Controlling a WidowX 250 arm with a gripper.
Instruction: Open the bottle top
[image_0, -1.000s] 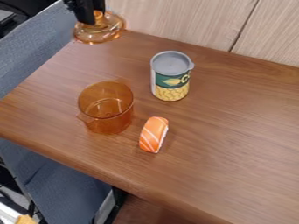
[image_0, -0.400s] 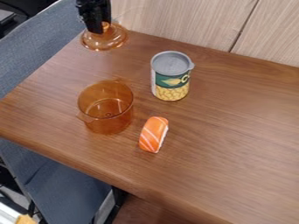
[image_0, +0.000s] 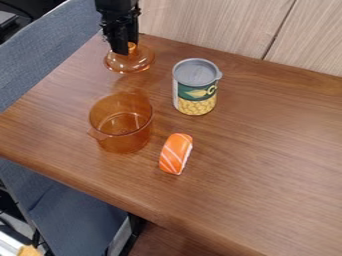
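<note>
Holding amber lid (image_0: 127, 65) clear of uncovered pot (image_0: 127, 142) | pincer (image_0: 126, 49) clamped on knob (image_0: 133, 48) | likely next: lower to bench (image_0: 267, 150), release

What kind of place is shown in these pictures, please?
Probably a lab or office corner set up for robot trials: a black gripper holds a glass lid over a wooden table, beside a grey fabric partition.

upright amber pot (image_0: 125, 141), uncovered, lid (image_0: 129, 64) apart
</note>
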